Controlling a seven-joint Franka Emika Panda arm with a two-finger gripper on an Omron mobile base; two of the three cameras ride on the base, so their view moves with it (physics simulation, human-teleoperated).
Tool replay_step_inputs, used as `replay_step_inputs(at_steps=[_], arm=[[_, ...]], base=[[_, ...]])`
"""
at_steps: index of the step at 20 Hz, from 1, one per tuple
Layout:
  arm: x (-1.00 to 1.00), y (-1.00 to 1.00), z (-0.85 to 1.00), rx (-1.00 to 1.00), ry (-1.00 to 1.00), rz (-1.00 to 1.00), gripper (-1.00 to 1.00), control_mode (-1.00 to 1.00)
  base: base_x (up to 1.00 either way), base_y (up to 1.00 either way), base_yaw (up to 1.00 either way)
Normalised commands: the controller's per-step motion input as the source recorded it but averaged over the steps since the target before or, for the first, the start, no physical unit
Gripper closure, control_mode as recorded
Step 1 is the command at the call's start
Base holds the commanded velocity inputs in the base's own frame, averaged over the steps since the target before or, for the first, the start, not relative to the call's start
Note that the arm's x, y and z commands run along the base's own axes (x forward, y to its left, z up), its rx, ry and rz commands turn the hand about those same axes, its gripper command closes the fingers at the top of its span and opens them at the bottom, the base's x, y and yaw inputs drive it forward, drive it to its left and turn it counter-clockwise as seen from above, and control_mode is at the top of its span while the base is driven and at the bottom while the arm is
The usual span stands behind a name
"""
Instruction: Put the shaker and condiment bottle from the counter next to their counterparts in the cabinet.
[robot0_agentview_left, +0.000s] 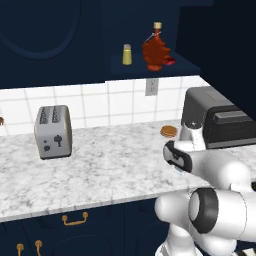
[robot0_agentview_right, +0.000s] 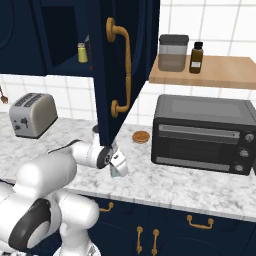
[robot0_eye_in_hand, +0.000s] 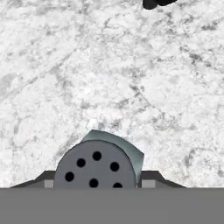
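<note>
Looking down from the hand, the shaker (robot0_eye_in_hand: 98, 166) is seen from above: a dark grey cap dotted with holes, a sliver of pale blue-grey body behind it, standing upright on the marbled counter (robot0_eye_in_hand: 109, 65). The gripper (robot0_eye_in_hand: 97, 183) is set low around it, one dark fingertip (robot0_eye_in_hand: 47, 180) showing at each side of the cap. The jaws are drawn in narrow about the shaker, but whether the pads actually touch it cannot be told.

From the right base view, the gripper (robot0_agentview_right: 118, 165) is seen pointing down at the counter (robot0_agentview_right: 165, 185), just below the open cabinet door (robot0_agentview_right: 117, 65) and left of the black toaster oven (robot0_agentview_right: 202, 132). From the left base view, the wrist hides the shaker, and a silver toaster (robot0_agentview_left: 53, 131) stands well apart to the left.

Up in the cabinet (robot0_agentview_left: 150, 65), the condiment bottle (robot0_agentview_left: 156, 50) is already standing on the shelf, beside a flat red item (robot0_agentview_left: 170, 61) and near a yellow-olive shaker (robot0_agentview_left: 127, 54).

The shaker is judged to be light, rigid and smooth-sided, so it could slip or tip if pinched too high. A hold on the body just under the cap, square across its width, is judged best. It should be kept upright on the way to the shelf, since it is small and easily knocked over beside the yellow-olive shaker.
</note>
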Motion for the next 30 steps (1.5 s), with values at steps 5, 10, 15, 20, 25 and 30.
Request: replay_step_inputs(at_steps=[5, 10, 15, 20, 25, 30], arm=[[-0.11, 0.91, 1.00, -0.01, -0.25, -0.03, 1.00, -1.00], [0.09, 0.90, 0.85, 0.00, -0.10, -0.03, 1.00, -1.00], [0.50, 0.07, 0.90, 0.02, 0.00, -0.01, 1.00, -1.00], [0.40, 0.10, 1.00, 0.09, 0.00, 0.00, 1.00, -1.00], [0.15, 0.70, 1.00, 0.04, 0.00, 0.00, 1.00, -1.00], [0.05, 0.25, 0.60, 0.03, 0.06, 0.03, 1.00, -1.00]], base=[[0.00, 0.00, 0.00], [0.00, 0.00, 0.00], [0.00, 0.00, 0.00], [0.00, 0.00, 0.00], [0.00, 0.00, 0.00], [0.00, 0.00, 0.00]])
